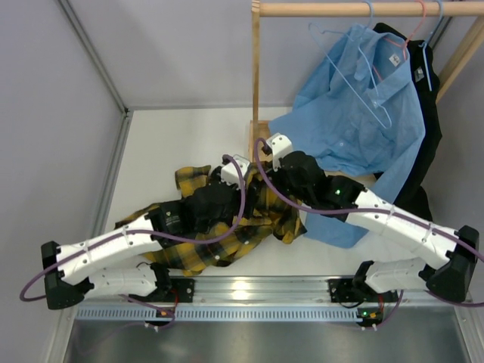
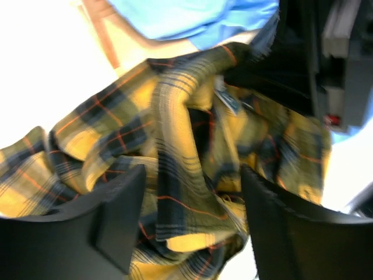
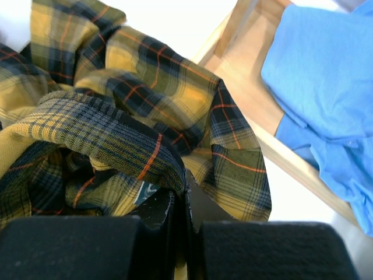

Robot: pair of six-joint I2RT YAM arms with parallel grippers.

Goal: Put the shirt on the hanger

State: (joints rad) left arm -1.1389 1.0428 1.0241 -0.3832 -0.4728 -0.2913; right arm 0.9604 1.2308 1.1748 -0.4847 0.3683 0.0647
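Shirt (image 1: 198,255), one yellow-and-black plaid flannel, lies crumpled on the surface at 8 o'clock from the single light-blue shirt (image 1: 363,128). Of two end effectors, the right end effector (image 3: 185,195) pinches a fold of it at 1 o'clock. The spread left end effector (image 2: 192,175) straddles another fold.

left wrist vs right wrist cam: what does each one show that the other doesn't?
Left wrist only: the left gripper, open, with its fingers spread either side of the bunched plaid shirt, and the black body of the right arm at upper right.
Right wrist only: the right gripper, shut on a fold of the shirt.
Both: the plaid shirt, the blue shirt and the wooden rack base.
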